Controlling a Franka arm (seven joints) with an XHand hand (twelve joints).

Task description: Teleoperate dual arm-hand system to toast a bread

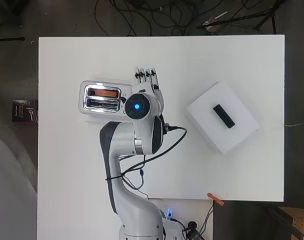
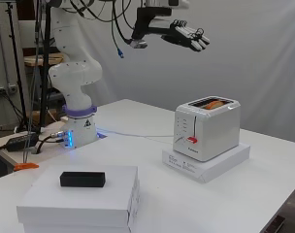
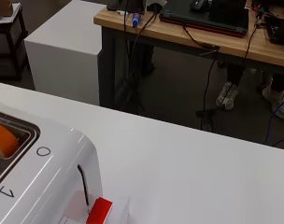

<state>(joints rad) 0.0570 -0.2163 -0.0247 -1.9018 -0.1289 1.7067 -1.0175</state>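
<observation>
A white two-slot toaster point(image 1: 102, 97) point(image 2: 208, 127) point(image 3: 37, 177) stands on a flat white box point(image 2: 205, 162) left of the table's middle. A slice of bread point(image 1: 104, 92) point(image 2: 214, 104) point(image 3: 2, 139) sits in its far slot, its orange-brown top edge showing. The red lever point(image 2: 192, 140) point(image 3: 99, 211) is low on the toaster's end face. My hand point(image 1: 149, 80) point(image 2: 186, 33) hovers high above the table, just right of the toaster, fingers straight and spread, holding nothing.
A white box point(image 1: 222, 116) point(image 2: 82, 194) with a small black block point(image 1: 224, 115) point(image 2: 82, 179) on top lies at the table's right side. A black cable point(image 1: 157, 152) trails beside the arm. An orange clip point(image 1: 216, 199) point(image 2: 25, 166) sits at the table's near edge.
</observation>
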